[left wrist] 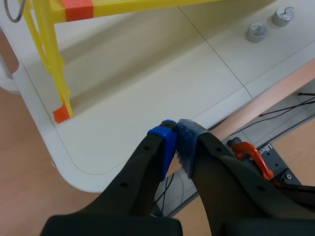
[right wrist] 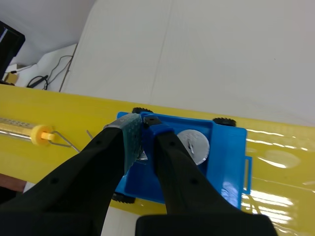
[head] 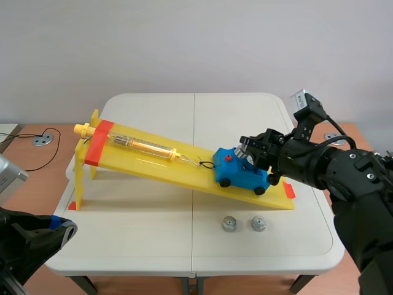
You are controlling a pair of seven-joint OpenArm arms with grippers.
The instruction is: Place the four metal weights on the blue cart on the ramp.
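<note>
Cart (head: 241,174) is seen low on ramp (head: 153,161). One weight (right wrist: 193,146) is lodged in it, and a second weight (right wrist: 142,156) is pinched in right claw (right wrist: 142,126) just over it. Two spare weights (head: 229,224) are noted on worktop (head: 153,236) near ramp's foot. Left claw (left wrist: 175,130) is closed on nothing, low beside worktop's near left corner.

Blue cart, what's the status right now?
Left hand shut, empty. Right hand shut on weight over cart; second weight aboard. Two weights on table. Nothing blocking.

The cart (head: 242,175) is showing bright blue with black wheels (head: 225,182) against the glossy yellow ramp (head: 153,163), and the two loose weights (head: 229,224) are gleaming silver on the off-white worktop (head: 141,236).
</note>
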